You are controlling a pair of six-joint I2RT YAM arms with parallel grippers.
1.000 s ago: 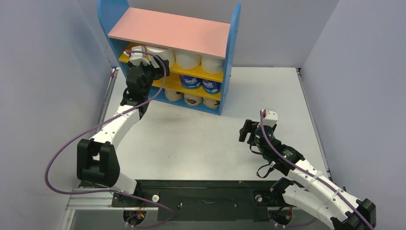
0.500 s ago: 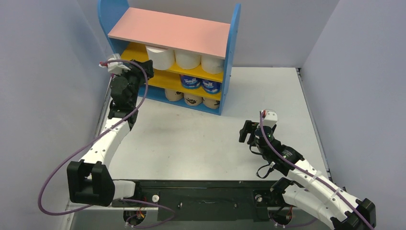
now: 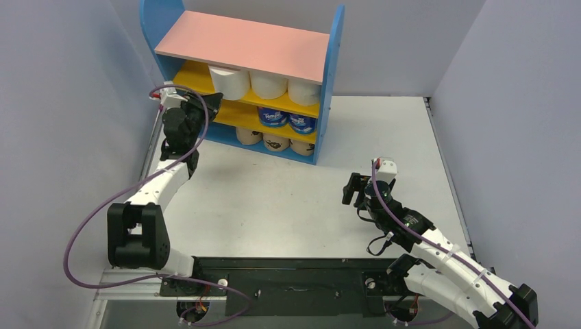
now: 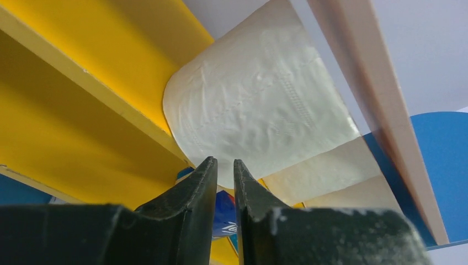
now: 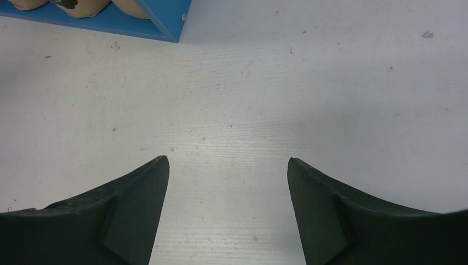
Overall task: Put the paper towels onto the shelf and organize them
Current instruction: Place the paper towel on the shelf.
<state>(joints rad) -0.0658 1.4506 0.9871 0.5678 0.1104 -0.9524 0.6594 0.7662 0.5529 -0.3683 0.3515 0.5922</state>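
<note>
White roll leftmost on shelf upper tier, bare yellow board beside; left gripper nearly pressed together before it. Right gripper spread above table.

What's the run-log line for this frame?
left end effector: nearly shut, empty, facing white paper towel roll on upper yellow shelf | right end effector: open, empty, over table
</note>
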